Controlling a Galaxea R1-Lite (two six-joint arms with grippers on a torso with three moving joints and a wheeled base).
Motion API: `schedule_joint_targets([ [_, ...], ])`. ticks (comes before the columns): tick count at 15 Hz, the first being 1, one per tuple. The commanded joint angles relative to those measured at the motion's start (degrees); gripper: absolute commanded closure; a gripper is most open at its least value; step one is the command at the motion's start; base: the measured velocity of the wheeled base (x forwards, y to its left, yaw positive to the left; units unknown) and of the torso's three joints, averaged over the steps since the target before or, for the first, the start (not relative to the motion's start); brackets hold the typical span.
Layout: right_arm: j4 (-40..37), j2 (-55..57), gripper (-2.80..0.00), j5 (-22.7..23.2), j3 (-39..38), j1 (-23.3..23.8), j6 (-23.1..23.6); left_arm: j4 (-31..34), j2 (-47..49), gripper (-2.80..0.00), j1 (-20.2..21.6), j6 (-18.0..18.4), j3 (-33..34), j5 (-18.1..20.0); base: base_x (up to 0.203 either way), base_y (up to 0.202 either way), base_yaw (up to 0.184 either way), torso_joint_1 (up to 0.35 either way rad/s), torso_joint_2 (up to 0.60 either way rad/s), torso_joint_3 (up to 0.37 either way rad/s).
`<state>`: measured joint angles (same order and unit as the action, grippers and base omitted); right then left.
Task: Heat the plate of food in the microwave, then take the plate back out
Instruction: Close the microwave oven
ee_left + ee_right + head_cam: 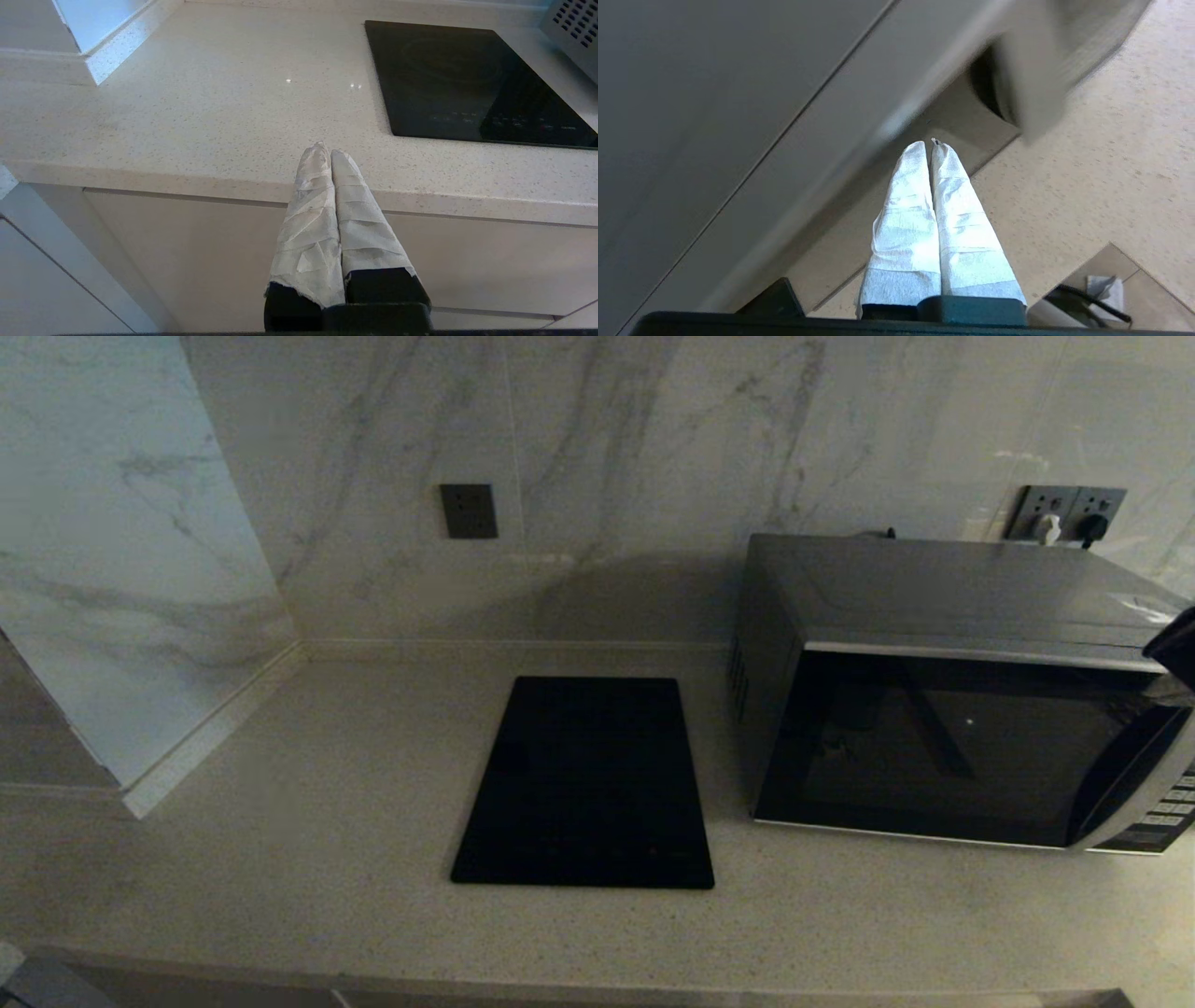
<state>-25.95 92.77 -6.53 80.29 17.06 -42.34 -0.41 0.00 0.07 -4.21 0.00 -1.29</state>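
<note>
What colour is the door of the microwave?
Black glass, with silver trim along its edges. The microwave door shows best in the head view.

The large silver-grey box microwave (943,607) is showing a glossy black glass door edged by silver trim. Left of it, the flat black rectangular slab (586,784) is lying glossy and faintly marked. The speckled beige stone counter (280,821) is carrying fine dark flecks. The far white marble wall (653,457) is showing grey veining. White wrinkled wrapping is covering both grippers' fingers (322,205) (920,205).
</note>
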Motion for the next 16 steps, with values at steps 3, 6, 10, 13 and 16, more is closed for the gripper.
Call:
schedule_joint_targets([
  [3, -0.6, -4.3, 0.0, 5.3, -1.8, 8.9, -0.3, 0.0, 0.1, 0.0, 0.0, 0.0, 0.0, 0.0, 0.0, 0.0, 0.0, 0.0, 0.0, 0.0],
  [6, -0.5, -4.2, 0.0, 14.4, -5.1, 17.6, -0.2, 0.0, 0.0, 0.0, 0.0, 0.0, 0.0, 0.0, 0.0, 0.0, 0.0, 0.0, 0.0, 0.0],
  [10, 1.1, 1.3, 0.0, 25.9, -9.6, 27.5, 2.3, 0.0, 0.1, 0.0, 0.0, 0.0, 0.0, 0.0, 0.0, 0.0, 0.0, 0.0, 0.0, 0.0],
  [13, 7.5, 8.5, 0.0, 32.8, -12.7, 32.2, 3.2, 0.0, 0.0, 0.0, 0.0, 0.0, 0.0, 0.0, 0.0, 0.0, 0.0, 0.0, 0.0, 0.0],
  [16, 11.9, 16.0, 0.0, 39.4, -13.4, 35.2, 3.9, 0.0, 0.1, 0.0, 0.0, 0.0, 0.0, 0.0, 0.0, 0.0, 0.0, 0.0, 0.0, 0.0],
])
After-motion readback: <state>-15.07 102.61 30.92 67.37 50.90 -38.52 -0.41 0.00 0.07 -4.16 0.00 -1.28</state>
